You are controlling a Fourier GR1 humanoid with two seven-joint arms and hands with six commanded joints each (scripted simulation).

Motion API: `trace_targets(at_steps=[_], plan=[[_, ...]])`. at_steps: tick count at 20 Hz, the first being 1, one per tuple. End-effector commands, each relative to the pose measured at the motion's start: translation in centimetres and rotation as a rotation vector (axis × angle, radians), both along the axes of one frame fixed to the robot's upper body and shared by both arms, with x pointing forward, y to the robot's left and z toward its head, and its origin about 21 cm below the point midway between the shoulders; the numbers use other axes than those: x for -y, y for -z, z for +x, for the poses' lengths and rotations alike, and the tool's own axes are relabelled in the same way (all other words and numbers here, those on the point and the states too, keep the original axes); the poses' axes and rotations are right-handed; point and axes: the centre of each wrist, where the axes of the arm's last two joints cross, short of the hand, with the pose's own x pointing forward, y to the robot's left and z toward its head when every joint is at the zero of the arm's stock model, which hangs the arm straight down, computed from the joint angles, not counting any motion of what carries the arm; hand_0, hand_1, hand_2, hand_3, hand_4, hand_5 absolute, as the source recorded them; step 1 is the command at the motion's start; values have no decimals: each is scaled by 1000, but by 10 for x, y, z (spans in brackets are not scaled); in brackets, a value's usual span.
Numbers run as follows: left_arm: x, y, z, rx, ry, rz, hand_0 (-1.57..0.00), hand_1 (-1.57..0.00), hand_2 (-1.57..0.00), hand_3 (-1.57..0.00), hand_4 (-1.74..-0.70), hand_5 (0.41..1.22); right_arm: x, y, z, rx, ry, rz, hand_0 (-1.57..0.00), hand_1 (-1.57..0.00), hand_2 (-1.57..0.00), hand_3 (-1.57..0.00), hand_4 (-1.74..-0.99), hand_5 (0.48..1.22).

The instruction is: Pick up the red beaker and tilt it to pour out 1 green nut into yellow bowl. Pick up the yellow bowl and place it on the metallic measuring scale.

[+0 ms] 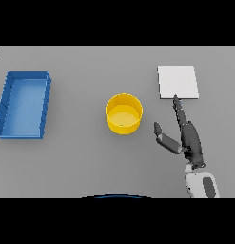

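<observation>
My right hand (188, 138) lies open, fingers straight and thumb spread, to the right of the yellow bowl (124, 114) on the grey tabletop (81, 157) and in front of the metallic scale (178, 82), so I judge grasping the bowl comes next, needing a leftward reach.

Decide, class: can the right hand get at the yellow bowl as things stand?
Probably yes. The right hand lies open beside the yellow bowl, thumb towards it, with only bare table between them. The measuring scale sits beyond its fingertips, not in the way.
</observation>
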Motion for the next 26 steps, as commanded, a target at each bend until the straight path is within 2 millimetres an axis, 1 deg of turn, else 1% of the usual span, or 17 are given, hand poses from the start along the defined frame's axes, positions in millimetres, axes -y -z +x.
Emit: trace_targets(at_steps=[1,2,5,7,8,11,12,13,14,15,16,17,19,20,22,23,26], plan=[[0,10,-9,-5,-17,-22,-1571,-1571,-1571,-1376,-1741,1221,1,1,2,1,0,-1,1,1,1,1,-1207,708],[1,21,-18,-18,-35,-40,-1571,-1571,-1571,-1376,-1741,1221,3,1,5,-11,5,-8,1,1,1,1,-1205,704],[11,34,-35,-25,-60,-78,-1571,-1571,-1571,-1393,-1741,1221,2,-1,4,11,2,1,1,1,1,1,-1201,693],[16,48,-50,-50,-66,-96,-1571,-1571,-1571,-1383,-1741,1221,1,2,2,2,8,-3,1,1,1,1,-1186,687],[18,50,-56,-63,-73,-101,-1571,-1571,-1571,-1385,-1741,1150,0,5,2,-6,1,-1,1,1,1,1,-1177,686],[21,54,-65,-136,-45,-141,-1571,-1571,-1571,-1366,-1735,955,1,-1,6,-11,5,7,1,1,1,1,-1168,679],[22,55,-70,-163,-17,-140,-1571,-1571,-1571,-1407,-1661,888,-2,-1,4,-1,-4,12,1,1,1,1,-1165,678],[24,55,-75,-161,31,-144,-1571,-1571,-1571,-1368,-1493,827,-2,0,5,-10,5,2,1,1,1,1,-1165,675],[24,53,-80,-166,94,-114,-1571,-1545,-1489,-1238,-1311,774,-5,0,4,-13,3,-2,1,1,1,1,-1163,671],[20,51,-83,-172,147,-100,-1495,-1380,-1311,-1098,-1155,740,-1,-4,5,-1,7,-6,1,1,1,1,-1159,669],[18,49,-87,-175,208,-118,-1253,-1104,-1049,-884,-1031,714,-2,-1,5,-1,7,-11,1,1,1,1,-1161,669],[14,48,-88,-206,234,-127,-1003,-883,-839,-707,-933,697,-3,1,4,-6,1,-7,1,1,1,1,-1162,671],[11,42,-89,-239,260,-136,-641,-565,-536,-452,-823,667,1,-2,5,7,7,-5,1,1,1,1,-1151,677],[12,45,-89,-267,278,-87,-513,-452,-429,-361,-785,656,1,1,4,4,3,-8,1,1,1,1,-1147,680],[13,50,-87,-274,282,-57,-328,-289,-274,-231,-750,647,3,1,0,8,-4,-2,1,1,1,1,-1148,688],[15,55,-86,-274,277,-50,-262,-231,-219,-185,-741,648,5,-2,0,14,-6,-6,1,1,1,1,-1156,690],[15,60,-81,-247,260,-28,-134,-118,-112,-94,-715,647,3,-3,1,-5,0,-16,1,1,1,1,-1173,688]])
